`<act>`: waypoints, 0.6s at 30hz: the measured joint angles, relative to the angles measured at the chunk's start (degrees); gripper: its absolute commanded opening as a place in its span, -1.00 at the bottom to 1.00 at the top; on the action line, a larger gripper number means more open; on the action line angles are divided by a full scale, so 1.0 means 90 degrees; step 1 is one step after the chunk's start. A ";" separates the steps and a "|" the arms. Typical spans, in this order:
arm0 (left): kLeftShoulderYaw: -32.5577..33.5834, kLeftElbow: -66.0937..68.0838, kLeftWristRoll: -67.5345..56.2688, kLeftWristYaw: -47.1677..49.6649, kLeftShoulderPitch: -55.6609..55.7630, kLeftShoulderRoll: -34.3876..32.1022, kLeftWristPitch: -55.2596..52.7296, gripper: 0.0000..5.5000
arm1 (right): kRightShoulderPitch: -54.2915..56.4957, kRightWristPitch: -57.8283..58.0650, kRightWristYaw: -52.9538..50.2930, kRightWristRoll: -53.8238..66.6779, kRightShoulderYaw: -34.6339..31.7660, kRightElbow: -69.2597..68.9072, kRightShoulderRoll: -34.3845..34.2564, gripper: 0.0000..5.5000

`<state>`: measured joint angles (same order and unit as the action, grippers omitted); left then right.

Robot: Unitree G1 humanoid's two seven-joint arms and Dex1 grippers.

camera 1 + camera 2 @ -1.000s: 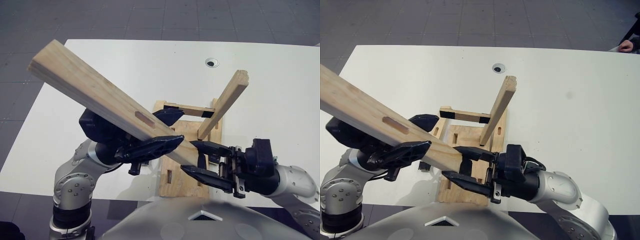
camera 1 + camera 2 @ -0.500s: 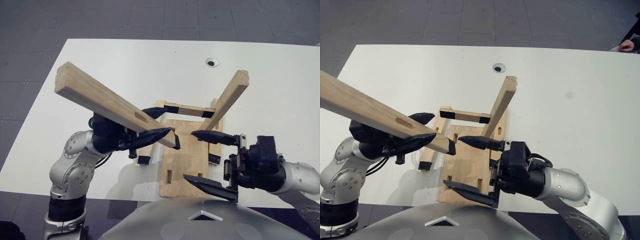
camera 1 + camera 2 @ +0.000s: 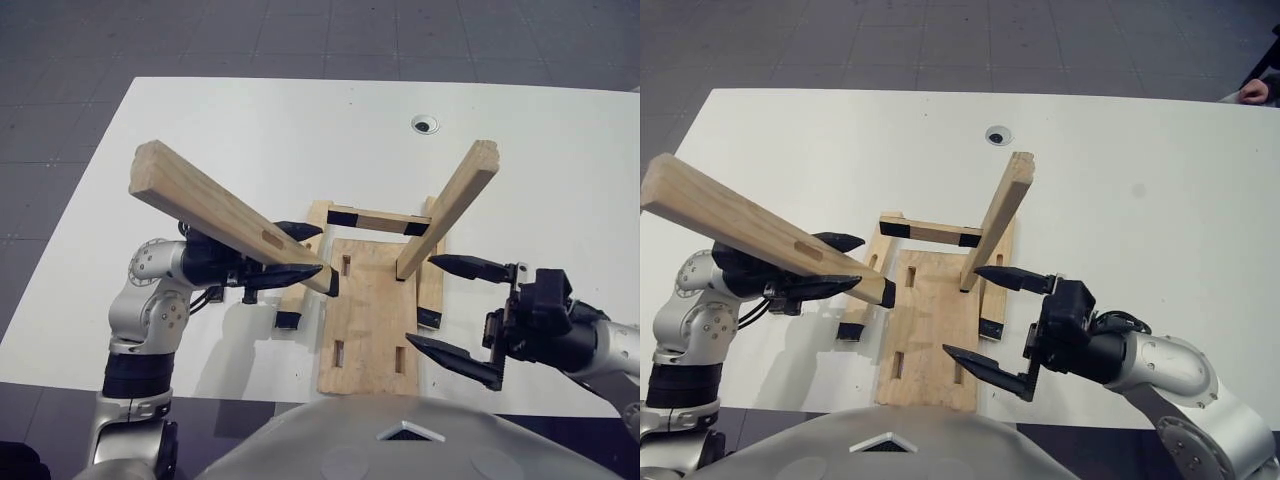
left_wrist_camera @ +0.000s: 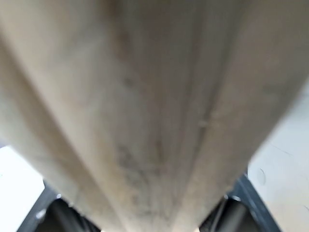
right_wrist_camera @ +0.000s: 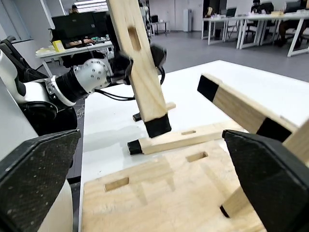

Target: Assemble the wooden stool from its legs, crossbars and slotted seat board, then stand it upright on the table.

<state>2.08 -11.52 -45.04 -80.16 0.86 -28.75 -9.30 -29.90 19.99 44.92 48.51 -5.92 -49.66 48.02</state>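
- Stool seat (image 3: 365,320) lies flat on the white table (image 3: 200,110), in the middle by the near edge. It has small slots cut in it.
- From the head, one standing leg (image 3: 450,205) has its foot on the far right part of the seat and leans far and right.
- A crossbar (image 3: 368,218) with black ends runs along the far edge of the seat.
- Two flat legs lie on the table, one at the seat's left side (image 3: 300,280) and one at its right side (image 3: 430,295).
- The left claw (image 3: 310,250) is clenched on the held leg (image 3: 215,210). This leg is up in the air, left of the seat. Its black tip points down, just above the left flat leg.
- The right claw (image 3: 425,300) is spread wide and grasps nothing. It hangs over the seat's right side.
- At the left wrist, the held leg's pale wood (image 4: 154,116) is right up close, with dark fingers (image 4: 63,215) on each side.
- At the right wrist, two dark fingers (image 5: 34,179) stand far apart, with the seat (image 5: 159,193) between them. Beyond it, the held leg (image 5: 140,63) hangs tip down.
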 measured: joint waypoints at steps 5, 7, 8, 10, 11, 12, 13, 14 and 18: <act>-0.0297 0.1123 0.0766 -0.0072 0.0669 0.0446 0.0784 -0.25 | -0.0375 -0.0205 0.0725 -0.0732 0.0172 0.0281 0.0033 1.00; -0.0361 0.1464 0.0913 -0.0137 0.0821 0.0514 0.0979 -0.25 | -0.0445 -0.0268 0.0863 -0.0834 0.0167 0.0331 0.0032 1.00; -0.0418 0.1694 0.1046 -0.0189 0.0927 0.0573 0.1092 -0.25 | -0.0495 -0.0292 0.0949 -0.0881 0.0166 0.0335 0.0031 1.00; -0.0454 0.2018 0.1128 -0.0268 0.1084 0.0647 0.1296 -0.25 | -0.0530 -0.0326 0.1035 -0.0941 0.0163 0.0344 0.0027 1.00; -0.0465 0.2163 0.1158 -0.0324 0.1165 0.0661 0.1355 -0.25 | -0.0539 -0.0338 0.1065 -0.0988 0.0159 0.0352 0.0027 1.00; -0.0482 0.2359 0.1193 -0.0406 0.1258 0.0685 0.1452 -0.25 | -0.0557 -0.0358 0.1093 -0.1004 0.0152 0.0366 0.0024 1.00; -0.0500 0.2518 0.1244 -0.0470 0.1334 0.0717 0.1560 -0.25 | -0.0579 -0.0369 0.1103 -0.1013 0.0142 0.0367 0.0022 1.00; -0.0519 0.2672 0.1291 -0.0511 0.1419 0.0757 0.1627 -0.25 | -0.0610 -0.0375 0.1125 -0.1044 0.0117 0.0365 0.0020 1.00; -0.0567 0.3041 0.1411 -0.0662 0.1484 0.0811 0.1689 -0.25 | -0.0661 -0.0379 0.1149 -0.1109 0.0032 0.0338 0.0019 1.00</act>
<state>-3.03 15.85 -32.34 -86.12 14.22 -21.45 5.90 -35.85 16.58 55.27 38.53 -5.63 -46.62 48.19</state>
